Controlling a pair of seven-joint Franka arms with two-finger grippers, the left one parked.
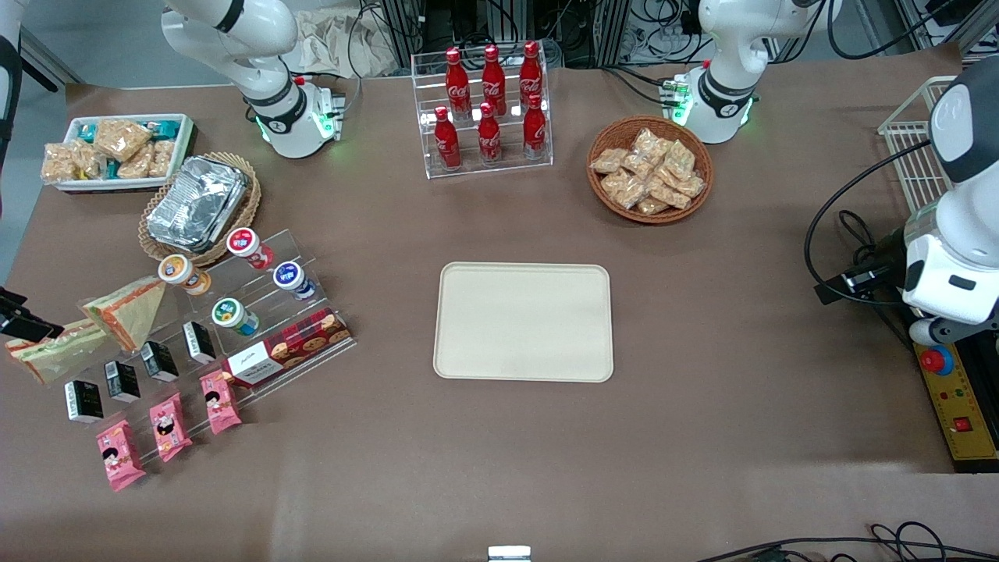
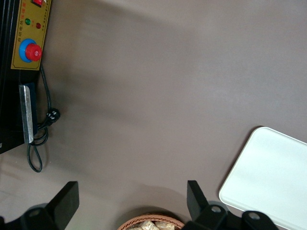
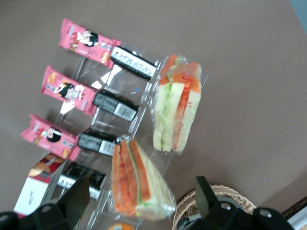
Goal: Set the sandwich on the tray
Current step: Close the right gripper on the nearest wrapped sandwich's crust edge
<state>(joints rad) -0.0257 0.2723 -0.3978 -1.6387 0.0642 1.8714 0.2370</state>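
The gripper (image 3: 139, 203) hangs with its fingers spread apart and empty above the clear display stand (image 1: 234, 328), where the sandwich (image 3: 173, 111) with green and orange-red filling lies beside an orange-filled wedge (image 3: 136, 181), well apart from the bare tray (image 1: 523, 321)

bright, even overhead light; soft shadows on the table; wrist views slightly blurred.

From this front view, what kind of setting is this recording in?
Likely a robotics lab staged as a snack shop: cola bottles in a clear rack, wrapped sandwich on display, cables and an emergency-stop box. The gripper hangs open above the sandwiches.
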